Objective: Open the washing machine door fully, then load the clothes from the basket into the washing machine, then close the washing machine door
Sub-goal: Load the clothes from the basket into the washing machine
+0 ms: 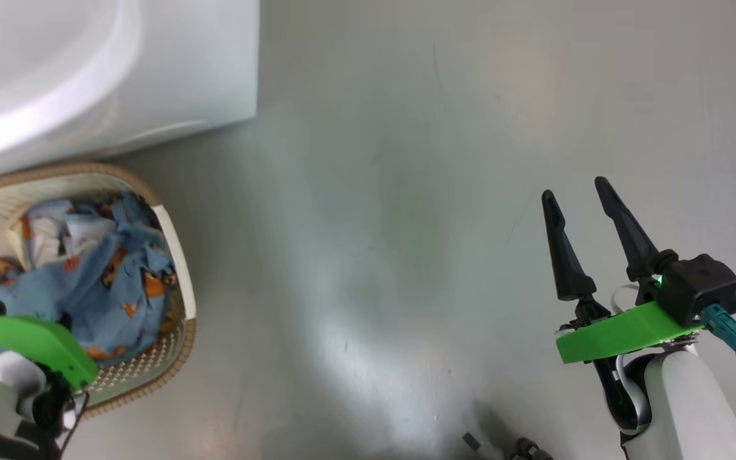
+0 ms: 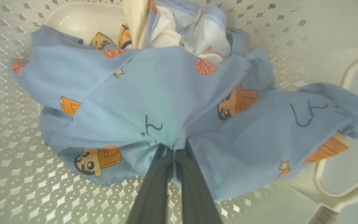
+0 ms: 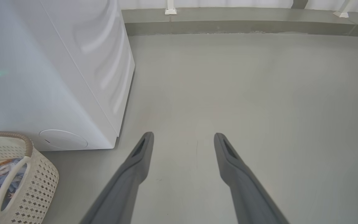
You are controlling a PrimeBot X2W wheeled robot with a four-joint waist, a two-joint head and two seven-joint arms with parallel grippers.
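The left tool (image 2: 173,148), clamped on a thin fold of light-blue orange-printed clothes (image 2: 154,93) in the cream perforated basket (image 2: 8,161), may lose it on lifting; the right tool (image 1: 574,189) gapes empty.

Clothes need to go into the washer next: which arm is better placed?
Left. The left fingers are shut on the blue clothes in the basket; the right fingers stand open over bare floor, apart from the basket.

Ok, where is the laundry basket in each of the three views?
Head view: basket at lower left, below the washing machine.
Left wrist view: basket seen from inside, perforated wall around the edges.
Right wrist view: basket in the bottom left corner.
Shared landmark: the blue printed clothes inside it.
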